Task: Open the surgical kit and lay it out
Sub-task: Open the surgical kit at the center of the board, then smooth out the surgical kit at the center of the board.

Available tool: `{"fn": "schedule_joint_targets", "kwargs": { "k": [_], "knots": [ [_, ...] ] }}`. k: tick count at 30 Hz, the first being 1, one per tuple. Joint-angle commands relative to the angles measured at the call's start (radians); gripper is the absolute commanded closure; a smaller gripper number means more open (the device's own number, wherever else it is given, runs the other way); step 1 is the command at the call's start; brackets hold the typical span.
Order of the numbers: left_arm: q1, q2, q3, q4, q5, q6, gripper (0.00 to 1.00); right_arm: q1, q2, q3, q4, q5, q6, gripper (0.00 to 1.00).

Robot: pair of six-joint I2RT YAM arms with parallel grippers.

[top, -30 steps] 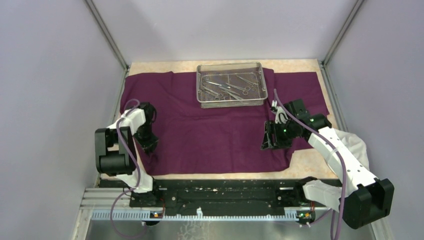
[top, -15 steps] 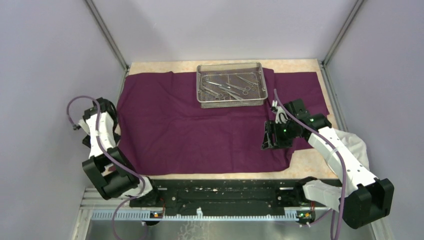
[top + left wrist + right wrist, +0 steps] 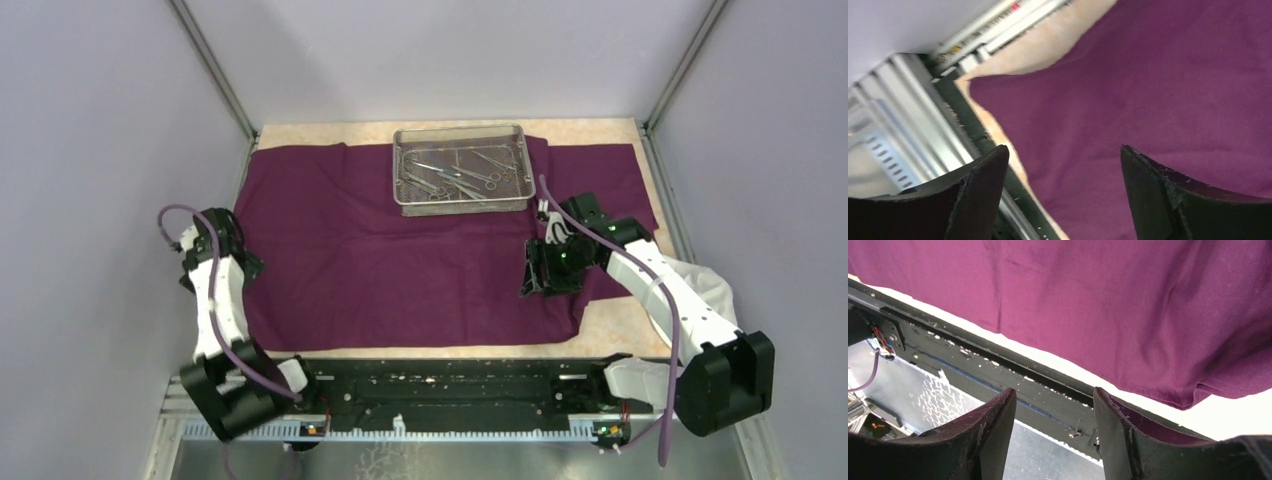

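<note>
1. The purple cloth [image 3: 400, 260] lies opened out and nearly flat across most of the worktop [image 3: 620, 318]. It is a dark plum colour with a few soft creases.
2. Its near right corner stops short of the rest. The edge steps back there, a rounded fold sits at the step, and bare tan worktop shows beside it.
3. The tray [image 3: 460, 204], a silver wire-mesh rectangle, sits on the far middle of the cloth, its long side parallel to the far edge.
4. The instruments [image 3: 455, 172] are thin steel pieces, some with scissor-like loops. They lie inside the tray, crossing one another at angles.
5. They overlap and are small in the overhead view, so their number and kinds cannot be made out.
6. The left claw [image 3: 1064, 152] is at the cloth's left edge. Its fingers stand wide apart with nothing between them, and its camera sees a corner of the cloth with tan worktop beside it.
7. The right claw [image 3: 1054, 395] is over the near right part of the cloth, its fingers parted and empty. Between them the black rail [image 3: 450, 385] along the worktop's near edge is visible.
8. Neither claw touches the cloth; both are held above it.
9. Each wrist view takes in only a patch of cloth, cut off by the picture's edges.
10. A white cloth [image 3: 715, 290] lies at the right side of the worktop, largely hidden under the right arm.
</note>
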Motion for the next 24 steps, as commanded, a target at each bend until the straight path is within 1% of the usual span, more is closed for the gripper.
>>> {"fn": "schedule_joint_targets", "kwargs": {
  "k": [1,2,4,6,8,9,10,12,13,15,17,18,20,22,23,24],
  "knots": [
    [-0.002,0.187,0.021,0.106,0.066,0.051,0.05,0.009,0.029,0.058,0.017,-0.027,-0.003,0.42],
    [-0.003,0.225,0.030,0.114,0.061,0.083,0.02,0.009,0.034,0.060,0.015,-0.029,-0.002,0.42],
    [-0.003,0.285,0.051,0.124,0.059,0.136,0.01,0.009,0.046,0.070,0.010,-0.030,-0.002,0.42],
    [-0.005,0.340,0.078,0.103,-0.007,0.150,0.01,0.009,0.054,0.078,0.009,-0.034,-0.002,0.42],
    [-0.009,0.367,0.089,0.097,-0.104,0.161,0.01,0.009,0.067,0.080,0.009,-0.039,-0.003,0.42],
    [-0.008,0.372,0.090,0.109,-0.127,0.176,0.01,0.009,0.072,0.082,0.009,-0.040,-0.003,0.43],
    [-0.007,0.373,0.091,0.121,-0.145,0.188,0.02,0.009,0.076,0.083,0.011,-0.041,-0.002,0.43],
    [-0.007,0.374,0.087,0.170,-0.148,0.223,0.07,0.009,0.087,0.087,0.013,-0.046,0.000,0.43],
    [-0.008,0.375,0.088,0.196,-0.130,0.245,0.09,0.009,0.093,0.090,0.014,-0.048,0.000,0.43],
    [-0.007,0.394,0.094,0.245,-0.059,0.327,0.10,0.009,0.101,0.100,0.015,-0.044,0.000,0.43],
    [0.000,0.435,0.109,0.275,0.041,0.386,0.03,0.009,0.105,0.102,0.016,-0.040,0.001,0.43],
    [0.008,0.461,0.132,0.268,0.102,0.406,0.01,0.009,0.103,0.103,0.015,-0.039,0.002,0.43],
    [0.033,0.514,0.169,0.248,0.228,0.416,0.01,0.009,0.103,0.103,0.012,-0.036,0.002,0.43],
    [0.067,0.551,0.192,0.228,0.303,0.399,0.02,0.009,0.101,0.102,0.008,-0.033,0.002,0.43],
    [0.080,0.564,0.195,0.225,0.322,0.390,0.04,0.009,0.099,0.102,0.008,-0.031,0.002,0.43],
    [0.090,0.579,0.196,0.221,0.336,0.382,0.09,0.009,0.098,0.102,0.008,-0.030,0.003,0.43]
  ]
}}
